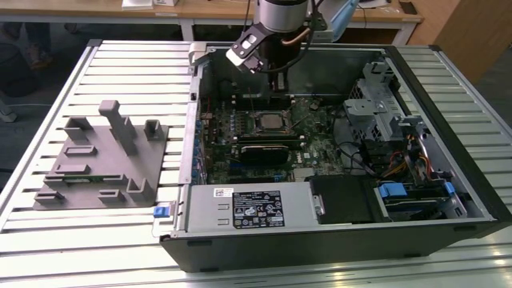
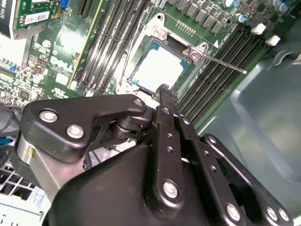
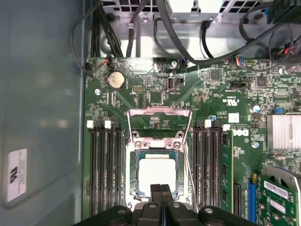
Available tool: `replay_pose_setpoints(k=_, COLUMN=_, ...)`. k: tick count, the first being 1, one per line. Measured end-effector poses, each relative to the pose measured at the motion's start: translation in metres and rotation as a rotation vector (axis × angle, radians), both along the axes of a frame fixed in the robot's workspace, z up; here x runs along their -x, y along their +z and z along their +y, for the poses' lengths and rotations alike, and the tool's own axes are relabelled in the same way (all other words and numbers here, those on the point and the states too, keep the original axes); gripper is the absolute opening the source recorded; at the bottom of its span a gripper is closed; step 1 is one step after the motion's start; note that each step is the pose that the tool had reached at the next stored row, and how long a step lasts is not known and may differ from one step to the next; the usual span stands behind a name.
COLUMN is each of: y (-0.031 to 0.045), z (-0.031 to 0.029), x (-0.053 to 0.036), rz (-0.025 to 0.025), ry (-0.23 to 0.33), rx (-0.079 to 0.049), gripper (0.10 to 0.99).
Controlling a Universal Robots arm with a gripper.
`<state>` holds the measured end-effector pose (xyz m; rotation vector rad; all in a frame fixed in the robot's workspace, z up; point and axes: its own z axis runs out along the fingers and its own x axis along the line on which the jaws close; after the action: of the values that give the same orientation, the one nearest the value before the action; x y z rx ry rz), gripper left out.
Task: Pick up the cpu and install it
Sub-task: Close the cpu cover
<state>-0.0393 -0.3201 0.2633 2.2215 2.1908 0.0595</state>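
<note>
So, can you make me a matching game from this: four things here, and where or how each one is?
Things:
1 cpu
2 gripper
3 grey tray
4 metal socket cover

Places or states:
A on the slatted table beside the case
B shut, over the board
C swung open
D lying in the socket

Pairs: 1-D, 2-B, 3-A, 4-C.

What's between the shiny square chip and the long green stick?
In the first wrist view, the metal socket frame and a row of black slots lie between the cpu and the green memory stick.
</note>
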Motion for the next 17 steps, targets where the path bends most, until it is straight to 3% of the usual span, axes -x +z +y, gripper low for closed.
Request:
replay_pose_setpoints(k=4, y=0.0022, z=0.0000, x=-0.0007, rz=-0.0001, ry=0.000, rx=0.000, gripper=0.106)
replay_pose_setpoints(k=9, y=0.0028, z=0.0000, x=-0.0091, rz=0.0000, ry=0.000, rx=0.000, gripper=0.106)
replay_pose_setpoints(k=14, y=0.0144, z=0.0000, x=-0.0100, rz=0.0000, ry=0.000, rx=0.000, gripper=0.106)
replay_pose_setpoints(k=17, y=0.0143, z=0.0000, x=-0.0200, rz=0.0000, ry=0.000, rx=0.000, gripper=0.106)
